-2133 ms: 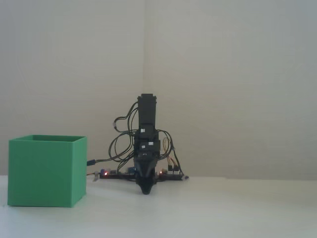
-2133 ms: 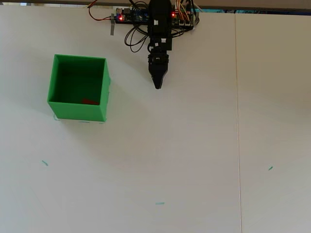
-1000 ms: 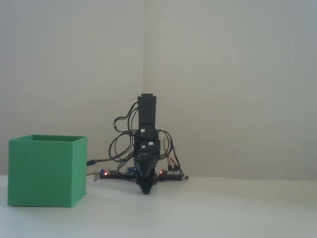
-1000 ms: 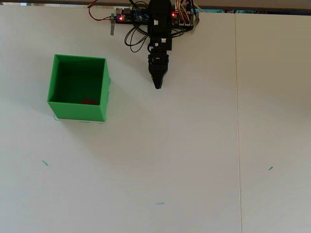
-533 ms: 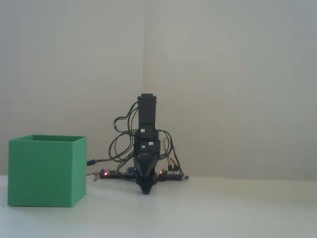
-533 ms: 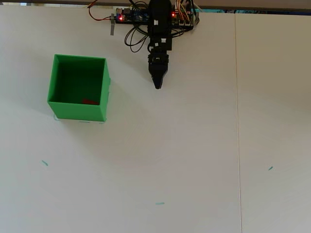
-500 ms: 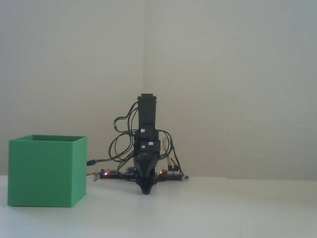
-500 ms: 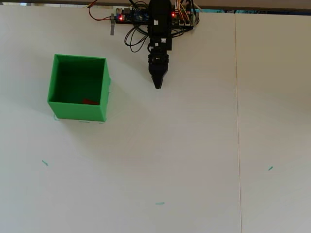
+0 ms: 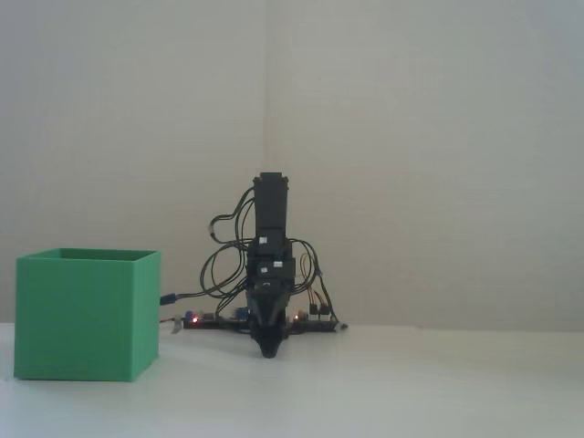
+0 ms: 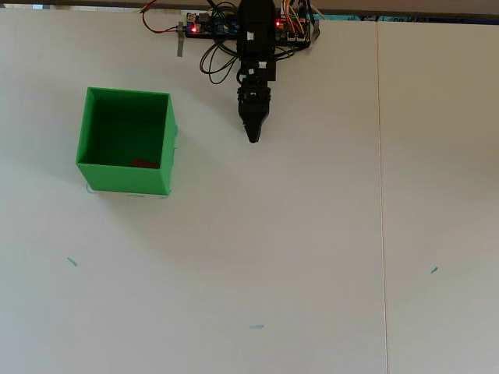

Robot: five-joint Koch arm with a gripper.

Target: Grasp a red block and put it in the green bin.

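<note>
Block (image 10: 143,163) lies inside bin (image 10: 125,178), task looks done. Arm folded at base, fingers (image 10: 253,138) pressed together, empty, tip near counter (image 10: 312,249).

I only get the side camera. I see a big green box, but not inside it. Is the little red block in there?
Observer: Yes. The overhead view shows the small matte red block lying on the floor of the large green cube-shaped bin.
Operator: Where inside?
Observer: Against the wall at the bottom of that picture, a bit right of its middle.
Operator: Is the tool over the box?
Observer: No. From above, the black tool points down at bare white table, well right of the bin.
</note>
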